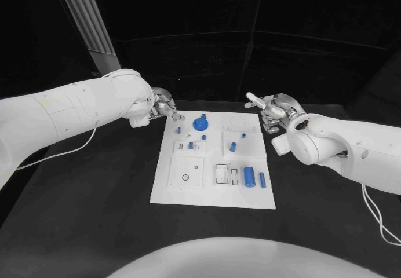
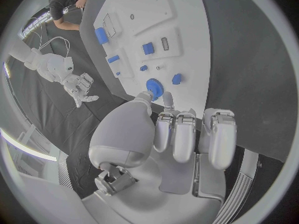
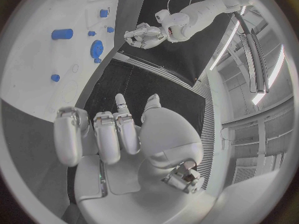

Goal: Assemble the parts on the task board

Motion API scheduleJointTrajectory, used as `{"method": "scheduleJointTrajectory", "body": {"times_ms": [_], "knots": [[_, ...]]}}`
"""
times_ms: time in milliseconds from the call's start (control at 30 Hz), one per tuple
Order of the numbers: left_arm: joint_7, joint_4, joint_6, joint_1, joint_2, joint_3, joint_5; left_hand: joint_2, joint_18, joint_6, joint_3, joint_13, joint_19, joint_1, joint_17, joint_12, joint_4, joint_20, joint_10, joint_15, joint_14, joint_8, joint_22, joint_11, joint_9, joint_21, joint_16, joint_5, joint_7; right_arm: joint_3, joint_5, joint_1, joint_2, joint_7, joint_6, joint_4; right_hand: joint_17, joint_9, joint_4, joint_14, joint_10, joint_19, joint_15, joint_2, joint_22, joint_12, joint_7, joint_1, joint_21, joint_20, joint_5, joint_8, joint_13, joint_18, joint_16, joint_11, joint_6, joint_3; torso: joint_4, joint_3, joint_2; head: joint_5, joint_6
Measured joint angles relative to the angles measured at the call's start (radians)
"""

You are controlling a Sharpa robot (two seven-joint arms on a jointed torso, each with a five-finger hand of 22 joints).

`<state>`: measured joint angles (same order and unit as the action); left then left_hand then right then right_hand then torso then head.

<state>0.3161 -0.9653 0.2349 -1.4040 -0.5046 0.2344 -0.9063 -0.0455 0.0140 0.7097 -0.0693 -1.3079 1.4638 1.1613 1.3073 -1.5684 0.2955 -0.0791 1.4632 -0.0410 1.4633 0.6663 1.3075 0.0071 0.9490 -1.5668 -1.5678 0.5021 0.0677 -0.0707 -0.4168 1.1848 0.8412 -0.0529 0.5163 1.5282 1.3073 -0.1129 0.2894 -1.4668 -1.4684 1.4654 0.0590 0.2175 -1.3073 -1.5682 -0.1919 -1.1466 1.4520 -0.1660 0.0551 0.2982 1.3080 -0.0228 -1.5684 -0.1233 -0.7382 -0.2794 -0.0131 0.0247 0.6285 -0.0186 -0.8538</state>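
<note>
The task board [image 1: 213, 191] lies flat in the middle of the bench [image 1: 92, 220], with bare black surface along its left, right and near sides — room for a hand to come in from any of them. The left hand [image 1: 160, 109] hangs just off the board's far left corner, the right hand [image 1: 274, 110] just off its far right corner; the strip of board between them lies uncovered. On the board the blue gear [image 1: 200, 123] and the blue cylinder [image 1: 248, 175] rise from the surface — low obstacles among small blue parts.
</note>
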Motion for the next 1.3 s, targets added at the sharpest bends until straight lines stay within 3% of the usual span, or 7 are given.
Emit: {"method": "scheduleJointTrajectory", "body": {"times_ms": [33,267,367,500,667,1300], "knots": [[0.002,0.004,0.006,0.003,0.003,0.000,0.000,-0.001,0.000,0.000,-0.004,0.000,0.000,-0.007,0.000,0.000,0.000,0.000,0.000,0.000,0.000,-0.003,0.000,0.000,-0.002,0.000,0.000,-0.013,0.000,0.000,0.000,0.000,0.000,0.000,0.000,0.000,0.000,0.000,0.000,0.000,0.000,0.000,0.000,0.000,0.000,0.000,0.000,0.000,0.000,0.000,0.000,0.001,0.000,0.000,0.000,0.000,0.000,0.000,-0.0002,0.0001,0.000,0.000,0.001],[0.018,0.030,0.049,0.019,0.020,0.000,0.000,-0.015,0.000,0.016,-0.055,0.000,0.000,-0.074,0.000,0.000,-0.002,0.000,0.000,0.000,0.000,-0.015,0.000,0.000,-0.017,0.000,0.000,-0.191,0.002,0.000,0.000,0.000,0.000,0.000,0.000,0.000,0.000,0.000,0.000,0.000,0.000,0.000,0.000,0.000,0.000,0.000,0.000,0.000,0.000,0.000,0.000,0.004,0.000,0.000,0.000,0.000,0.000,0.000,-0.0003,0.0003,0.000,-0.006,0.009],[0.024,0.038,0.061,0.023,0.026,0.000,0.000,-0.020,0.000,0.018,-0.073,0.000,0.000,-0.102,0.000,0.000,-0.002,0.000,0.000,0.000,0.000,-0.019,0.000,0.000,-0.018,0.000,0.000,-0.232,0.004,0.000,0.000,0.000,0.000,0.000,0.000,0.000,0.000,0.000,0.000,0.000,0.000,0.000,0.000,0.000,0.000,0.000,0.000,0.000,0.000,0.000,0.000,0.004,0.000,0.000,0.000,0.000,0.000,0.000,-0.0008,0.0002,0.000,-0.006,0.010],[0.032,0.047,0.070,0.025,0.034,0.000,0.000,-0.023,0.000,0.018,-0.087,0.000,0.000,-0.117,0.000,0.000,-0.002,0.000,0.000,0.000,0.000,-0.021,0.000,0.000,-0.019,0.000,0.000,-0.247,0.004,0.000,0.000,0.000,-0.001,0.001,0.000,0.000,0.000,0.000,0.000,0.000,0.000,0.000,0.000,0.000,0.000,0.000,0.000,0.000,0.000,0.000,0.000,0.004,0.000,0.000,0.000,0.000,0.000,0.000,-0.0010,0.0002,0.000,-0.006,0.010],[0.043,0.059,0.077,0.028,0.046,0.000,0.000,-0.027,0.000,0.021,-0.110,0.000,0.000,-0.142,0.000,0.000,-0.003,0.000,0.000,0.000,0.000,-0.023,0.000,0.000,-0.019,0.000,0.000,-0.299,0.007,0.000,0.000,0.000,-0.001,0.001,0.000,0.000,0.000,0.000,0.000,0.000,0.000,0.000,0.000,0.000,0.000,0.000,0.000,0.000,0.000,0.000,0.000,0.004,0.000,0.000,0.000,0.000,0.000,0.000,-0.0011,0.0002,0.000,-0.006,0.008],[0.079,0.153,0.111,0.050,0.104,0.000,0.000,-0.031,0.000,0.021,-0.115,0.000,0.000,-0.146,0.000,0.000,-0.003,0.000,0.000,0.000,0.000,-0.034,0.000,0.000,-0.024,0.000,0.000,-0.305,0.007,0.000,0.000,0.000,-0.005,0.001,-0.001,0.000,0.000,0.000,0.000,0.000,0.000,0.000,0.000,0.000,0.000,0.000,0.000,0.000,0.000,0.000,0.000,0.004,0.000,0.000,0.000,0.000,0.000,0.000,0.0000,-0.0005,0.000,-0.006,0.016]]}}
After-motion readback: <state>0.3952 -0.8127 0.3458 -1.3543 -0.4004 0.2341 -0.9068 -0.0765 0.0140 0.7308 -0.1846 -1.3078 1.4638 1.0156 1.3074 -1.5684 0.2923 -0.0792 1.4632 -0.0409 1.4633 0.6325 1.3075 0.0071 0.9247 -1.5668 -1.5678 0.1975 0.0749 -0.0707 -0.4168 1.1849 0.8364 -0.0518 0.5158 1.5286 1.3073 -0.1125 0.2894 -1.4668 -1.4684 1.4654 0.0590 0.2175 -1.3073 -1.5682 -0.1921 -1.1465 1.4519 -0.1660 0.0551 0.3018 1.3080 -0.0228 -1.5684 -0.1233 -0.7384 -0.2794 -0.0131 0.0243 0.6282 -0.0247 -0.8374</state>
